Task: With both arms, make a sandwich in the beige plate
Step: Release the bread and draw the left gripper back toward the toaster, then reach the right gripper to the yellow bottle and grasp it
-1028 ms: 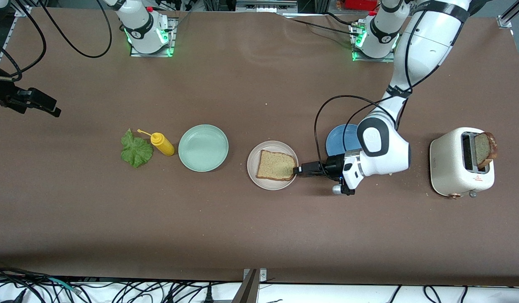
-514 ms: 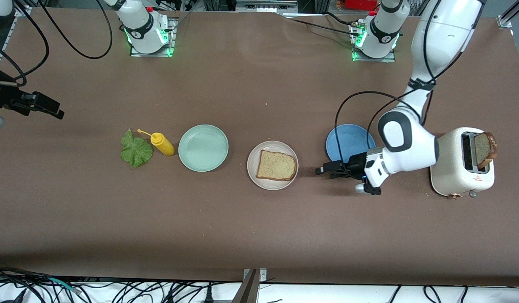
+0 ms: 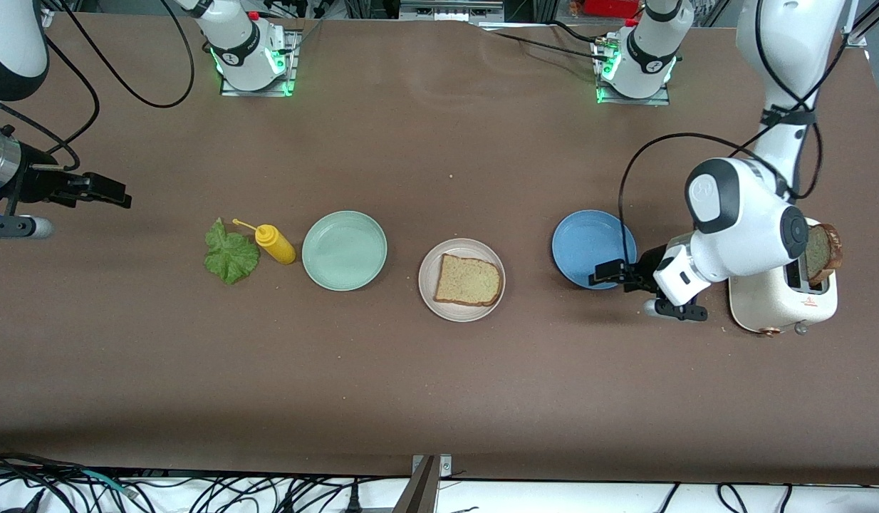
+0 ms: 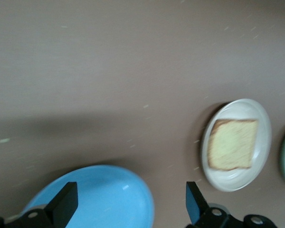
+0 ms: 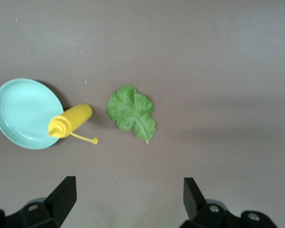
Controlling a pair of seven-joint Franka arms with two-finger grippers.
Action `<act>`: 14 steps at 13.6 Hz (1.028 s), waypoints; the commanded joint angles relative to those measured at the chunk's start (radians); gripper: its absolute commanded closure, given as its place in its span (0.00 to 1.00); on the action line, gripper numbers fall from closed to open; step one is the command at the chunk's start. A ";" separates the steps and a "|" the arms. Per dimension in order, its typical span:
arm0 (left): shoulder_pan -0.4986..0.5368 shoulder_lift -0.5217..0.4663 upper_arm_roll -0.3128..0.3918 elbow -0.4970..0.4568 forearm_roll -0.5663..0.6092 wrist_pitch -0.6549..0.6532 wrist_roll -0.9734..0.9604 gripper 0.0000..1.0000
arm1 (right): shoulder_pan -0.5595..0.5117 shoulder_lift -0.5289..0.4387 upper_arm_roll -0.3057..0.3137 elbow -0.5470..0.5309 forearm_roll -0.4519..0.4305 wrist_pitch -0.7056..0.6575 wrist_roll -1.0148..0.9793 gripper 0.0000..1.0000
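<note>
Left end effector [image 3: 602, 274] wide open, empty, over blue plate [image 3: 585, 248] edge; right end effector [image 3: 112, 194] wide open, empty, over desk [image 3: 439, 385] nr lettuce [image 3: 229, 253]; one bread slice [image 3: 468, 281] flat on beige plate [image 3: 429, 285], 2nd slice [image 3: 818, 252] upright in toaster [image 3: 767, 299].

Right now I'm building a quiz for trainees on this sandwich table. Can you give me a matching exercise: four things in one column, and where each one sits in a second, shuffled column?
Things:
1. bread slice
2. second bread slice
3. lettuce leaf
4. left gripper

Places:
A. on the table beside the yellow squeeze bottle
B. over the blue plate's rim
C. standing in the toaster
D. on the beige plate

Pairs: 1-D, 2-C, 3-A, 4-B
</note>
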 commanded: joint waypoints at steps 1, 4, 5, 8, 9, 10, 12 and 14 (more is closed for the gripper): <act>-0.003 -0.096 0.038 -0.045 0.163 -0.078 -0.033 0.00 | 0.000 0.009 0.002 0.027 -0.009 -0.031 -0.021 0.00; 0.016 -0.166 0.094 -0.036 0.260 -0.172 -0.033 0.00 | -0.003 0.024 0.002 0.008 0.005 0.028 -0.108 0.00; 0.028 -0.191 0.115 -0.028 0.289 -0.208 -0.033 0.00 | -0.004 0.024 0.002 -0.018 0.007 0.085 -0.171 0.00; 0.037 -0.221 0.183 0.019 0.345 -0.296 -0.033 0.00 | -0.007 0.013 -0.005 -0.104 0.037 0.208 -0.355 0.00; 0.042 -0.235 0.187 0.023 0.349 -0.296 -0.033 0.00 | -0.007 0.013 -0.022 -0.124 0.065 0.228 -0.430 0.00; 0.050 -0.245 0.187 0.036 0.349 -0.296 -0.033 0.00 | -0.007 0.013 -0.044 -0.150 0.115 0.248 -0.522 0.00; 0.057 -0.249 0.189 0.073 0.349 -0.334 -0.035 0.00 | -0.007 0.016 -0.100 -0.208 0.241 0.305 -0.767 0.00; 0.065 -0.251 0.189 0.116 0.351 -0.397 -0.033 0.00 | -0.007 0.019 -0.130 -0.271 0.316 0.358 -0.952 0.00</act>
